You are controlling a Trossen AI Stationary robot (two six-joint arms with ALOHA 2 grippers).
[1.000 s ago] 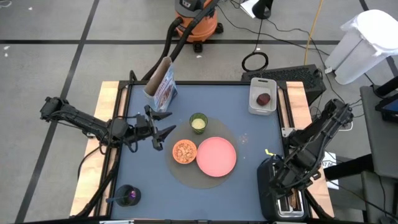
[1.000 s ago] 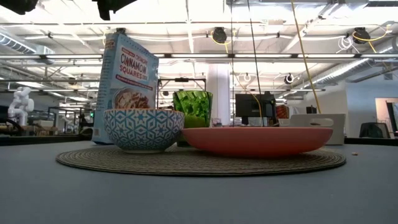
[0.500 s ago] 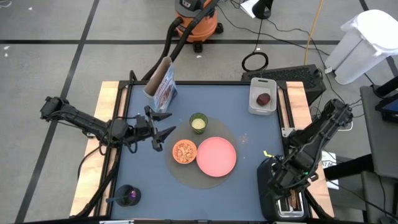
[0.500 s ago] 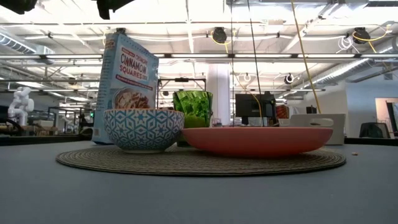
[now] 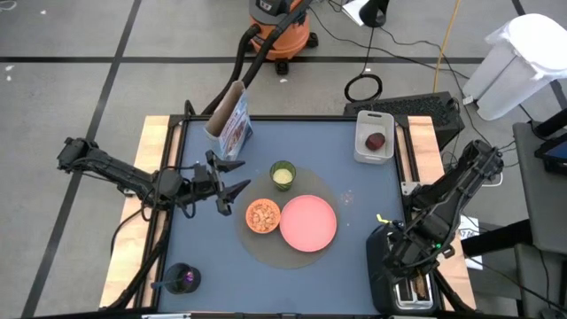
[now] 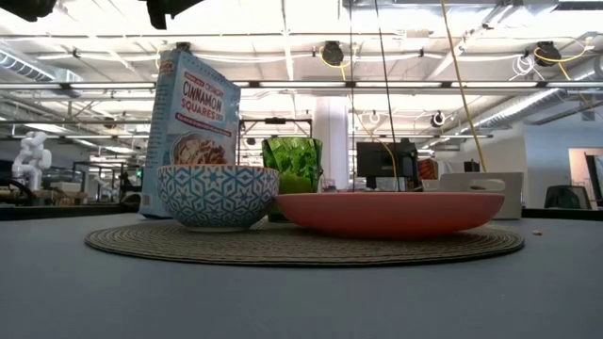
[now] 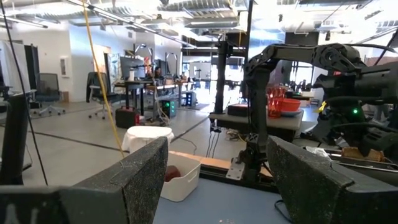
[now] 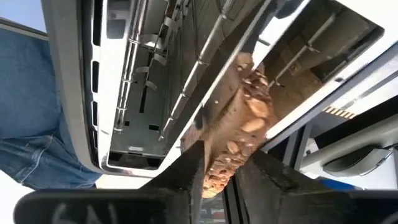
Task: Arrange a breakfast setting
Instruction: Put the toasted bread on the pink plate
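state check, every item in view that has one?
Bowl: filled with cereal.
Plate: bare.
Cup: upright, holds pale liquid.
Cereal box: upright, top open.
Toast: in toaster slot, right gripper closed on it.
Left gripper: open, holding nothing.

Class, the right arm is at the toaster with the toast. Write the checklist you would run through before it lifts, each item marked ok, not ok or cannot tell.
1. Right gripper closed around the toast slice: ok, fingers on both sides of it.
2. Toast free of the toaster slot wires: cannot tell.
3. Pink plate bare, ready for toast: ok.
4. Left gripper clear of the plate: ok, open beside the orange bowl.
5. Green cup upright on the mat: ok.
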